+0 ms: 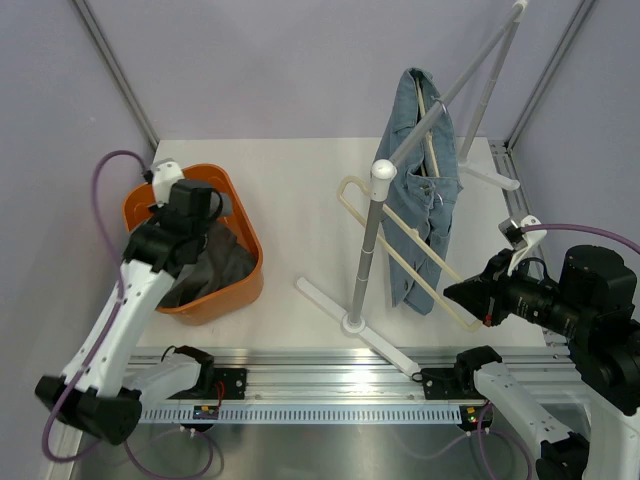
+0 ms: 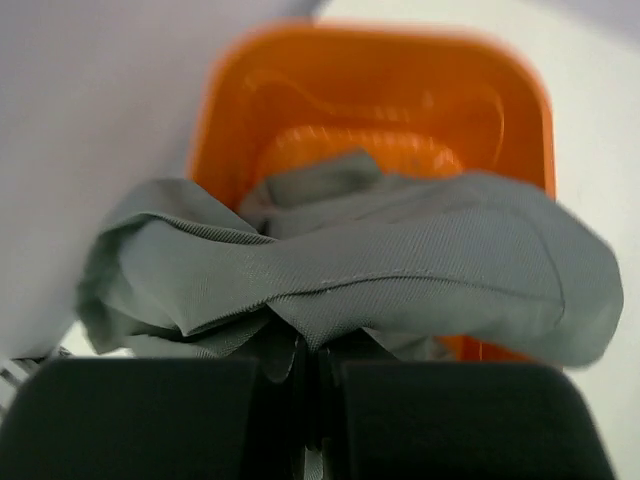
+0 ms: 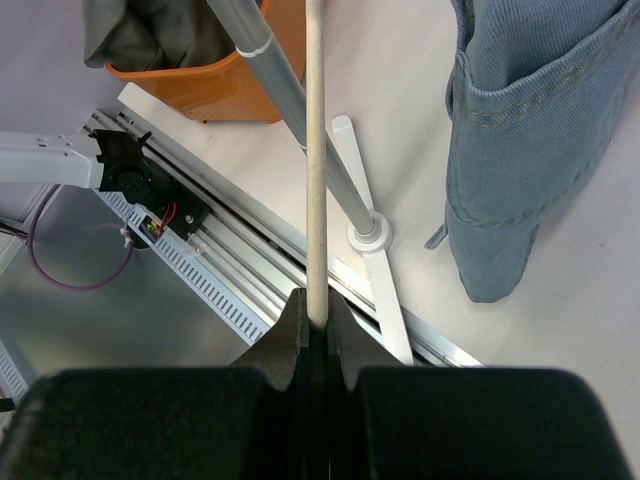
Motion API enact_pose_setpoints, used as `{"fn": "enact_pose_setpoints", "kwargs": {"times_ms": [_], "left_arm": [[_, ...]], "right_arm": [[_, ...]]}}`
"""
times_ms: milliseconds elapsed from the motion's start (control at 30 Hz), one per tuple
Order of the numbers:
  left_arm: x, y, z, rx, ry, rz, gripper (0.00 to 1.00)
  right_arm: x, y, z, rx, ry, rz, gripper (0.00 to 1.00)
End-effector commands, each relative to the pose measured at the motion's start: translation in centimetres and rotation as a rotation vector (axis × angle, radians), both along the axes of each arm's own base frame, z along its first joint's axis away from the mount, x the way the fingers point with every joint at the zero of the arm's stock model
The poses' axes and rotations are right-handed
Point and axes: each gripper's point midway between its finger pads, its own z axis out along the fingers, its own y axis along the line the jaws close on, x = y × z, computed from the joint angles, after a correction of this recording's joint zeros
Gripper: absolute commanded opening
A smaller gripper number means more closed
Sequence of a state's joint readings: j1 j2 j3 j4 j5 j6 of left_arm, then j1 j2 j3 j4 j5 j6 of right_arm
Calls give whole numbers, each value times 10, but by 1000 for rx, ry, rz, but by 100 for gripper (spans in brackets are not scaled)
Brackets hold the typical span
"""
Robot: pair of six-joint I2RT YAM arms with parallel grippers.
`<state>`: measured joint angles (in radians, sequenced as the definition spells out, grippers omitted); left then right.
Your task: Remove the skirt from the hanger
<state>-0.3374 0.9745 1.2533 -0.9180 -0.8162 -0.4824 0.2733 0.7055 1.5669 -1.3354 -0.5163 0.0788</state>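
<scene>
Grey woven skirt [image 2: 380, 270] lies bunched over the rim of a round-cornered orange plastic basket [image 1: 250, 240] at the left of the white table [image 1: 300, 200]. The left hand [image 2: 308, 365] is pinched shut on a fold of this cloth, directly above the basket.

At the right, the right hand [image 3: 318, 320] is clamped on the thin bar of a cream plastic hanger [image 3: 316, 150]. The hanger is bare, with no cloth on it, and it reaches up and to the left past the upright pole of a grey metal clothes rack [image 1: 368, 260].

A blue denim garment [image 1: 425, 200] with a stitched pocket hangs from the rack's sloping rail, near the bare hanger. It seems to sit on a hanger of its own, but that is mostly hidden.

Judging by this layout, the main work looks done: skirt and hanger are well apart. What seems left is for the left hand to let the cloth drop fully into the basket, and for the right hand to set the hanger down.

Counted: two arms, two hands, one basket, one grey skirt, one denim garment, one rack, and one bare hanger.
</scene>
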Motion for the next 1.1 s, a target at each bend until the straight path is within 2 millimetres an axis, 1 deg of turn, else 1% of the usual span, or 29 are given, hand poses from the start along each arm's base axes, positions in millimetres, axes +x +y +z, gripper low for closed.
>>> {"fn": "enact_pose_setpoints", "kwargs": {"times_ms": [0, 33, 67, 100, 133, 167, 200, 233, 267, 300, 333, 433, 467, 533, 567, 600, 633, 667, 700, 733, 767, 867, 900, 933, 967, 1000, 1033, 1067], "left_arm": [[36, -42, -58, -124, 113, -105, 0], [41, -49, -77, -143, 174, -118, 0], [43, -55, -86, -153, 202, -134, 0], [48, -60, -91, -168, 211, -149, 0], [52, -75, -98, -187, 247, -240, 0], [55, -84, -99, -204, 246, -290, 0], [62, -90, -93, -221, 210, -322, 0], [64, -103, -88, -245, 196, -395, 0], [65, -108, -78, -261, 161, -434, 0], [70, -113, -65, -271, 118, -461, 0], [71, -118, -57, -285, 98, -487, 0], [74, -123, -42, -293, 71, -517, 0], [74, -124, -44, -295, 77, -521, 0], [75, -125, -59, -333, 113, -525, 0], [72, -124, -79, -357, 159, -525, 0], [72, -124, -89, -381, 174, -529, 0], [71, -120, -100, -441, 191, -523, 0], [64, -116, -123, -473, 234, -506, 0], [64, -115, -129, -504, 226, -505, 0], [62, -106, -132, -544, 215, -477, 0], [57, -102, -143, -557, 232, -456, 0], [53, -93, -146, -554, 230, -412, 1], [50, -92, -148, -562, 241, -395, 4], [49, -92, -148, -564, 243, -389, 13], [49, -92, -147, -569, 238, -390, 29], [48, -93, -145, -576, 236, -390, 69], [47, -95, -143, -586, 230, -397, 83], [47, -96, -139, -593, 220, -402, 94]], "right_arm": [[4, 1, 14, 10, -62, 1, 0], [5, 0, 12, 10, -54, -9, 0], [4, 0, 10, 12, -50, -8, 0], [2, 1, 9, 23, -40, -7, 0], [1, 2, 6, 31, -28, -4, 0], [0, 3, 4, 35, -26, -3, 0], [-2, 2, 4, 39, -32, -4, 0], [-1, 1, 1, 36, -28, -16, 0], [-2, 0, 0, 33, -29, -17, 0], [-1, -1, 0, 31, -30, -24, 0], [0, -2, -1, 27, -31, -30, 0], [1, -2, 4, 36, -46, -39, 0], [2, -2, 5, 37, -47, -41, 0], [1, -2, 8, 46, -54, -42, 0], [1, -2, 8, 47, -49, -44, 0], [1, -2, 7, 47, -50, -46, 0], [1, -3, 6, 43, -42, -51, 0], [0, -4, 5, 42, -42, -54, 0], [0, -4, 4, 43, -39, -57, 0], [1, -4, 2, 42, -34, -59, 0], [1, -4, 1, 44, -33, -61, 0], [5, -4, -3, 34, -17, -64, 0], [6, -4, -3, 33, -16, -66, 0], [7, -3, -1, 34, -18, -61, 0], [9, -2, 0, 33, -17, -59, 0], [9, -2, 4, 37, -25, -59, 0], [9, -2, 5, 38, -27, -62, 0], [11, -1, 7, 38, -24, -60, 0]]}}
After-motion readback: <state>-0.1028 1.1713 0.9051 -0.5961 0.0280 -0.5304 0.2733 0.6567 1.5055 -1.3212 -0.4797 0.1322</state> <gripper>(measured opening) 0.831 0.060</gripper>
